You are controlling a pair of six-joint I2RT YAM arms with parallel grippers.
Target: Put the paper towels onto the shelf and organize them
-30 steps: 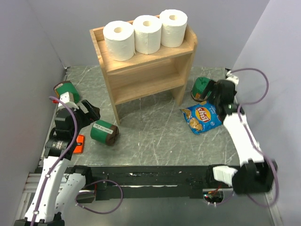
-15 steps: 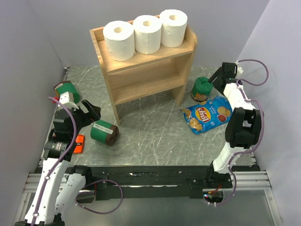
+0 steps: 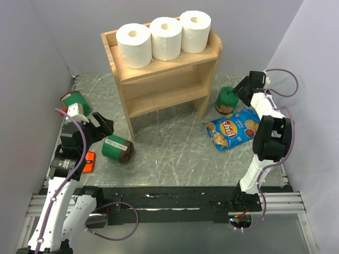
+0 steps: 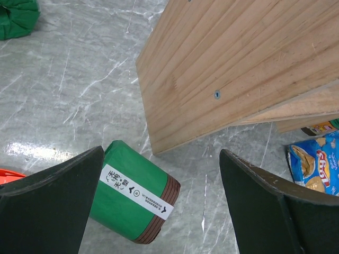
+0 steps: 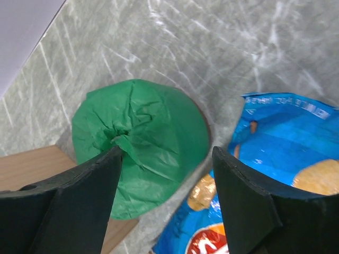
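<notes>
Three white paper towels stand in a row on the top tier of the wooden shelf (image 3: 123, 79): left roll (image 3: 133, 45), middle roll (image 3: 166, 38), right roll (image 3: 195, 31). The shelf's side panel fills the upper right of the left wrist view (image 4: 238, 63). My left gripper (image 3: 100, 126) is open and empty, left of the shelf, above a green package (image 4: 132, 198). My right gripper (image 3: 241, 89) is open and empty, right of the shelf, just above another green package (image 5: 140, 143).
A green package (image 3: 117, 148) lies by the shelf's front left leg, another (image 3: 74, 100) at the far left, a third (image 3: 226, 99) by the right leg. A blue chips bag (image 3: 232, 128) lies at right, also in the right wrist view (image 5: 280, 159). An orange object (image 3: 89, 161) sits near the left arm.
The right arm moved down and across, its gripper now by the green package beside the shelf. The left arm barely moved.
</notes>
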